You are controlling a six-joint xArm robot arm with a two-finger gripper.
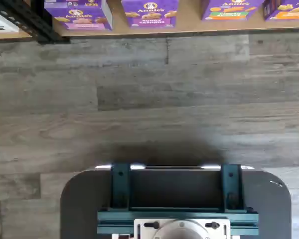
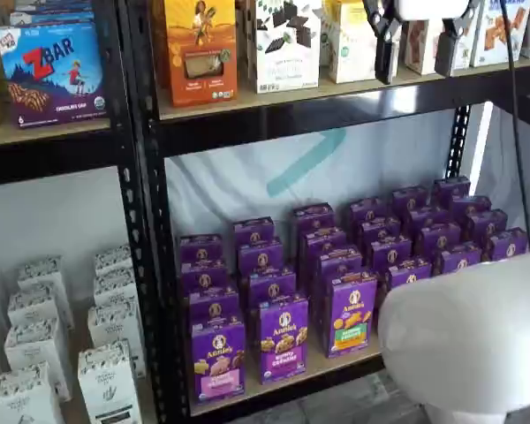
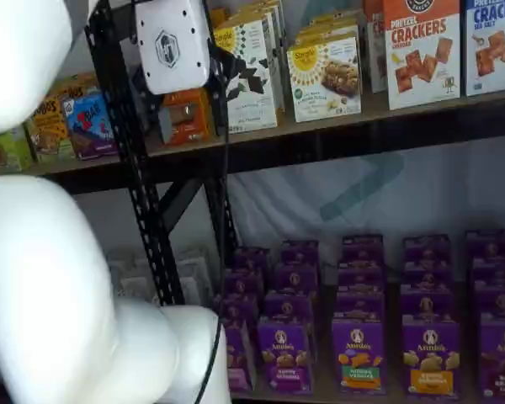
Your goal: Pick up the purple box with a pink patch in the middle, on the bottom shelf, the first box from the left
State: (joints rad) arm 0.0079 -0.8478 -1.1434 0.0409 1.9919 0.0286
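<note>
The gripper (image 2: pixel 417 49) is held high before the upper shelf, fingers apart; the purple box (image 2: pixel 218 359) stands on the bottom shelf (image 2: pixel 336 364).

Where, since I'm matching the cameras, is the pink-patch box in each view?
Wrist view: pink-patch box beside the black upright.
Shelf view: front of leftmost row.
Shelf view: half hidden behind the arm.
Shared landmark: all-purple box beside it.
</note>
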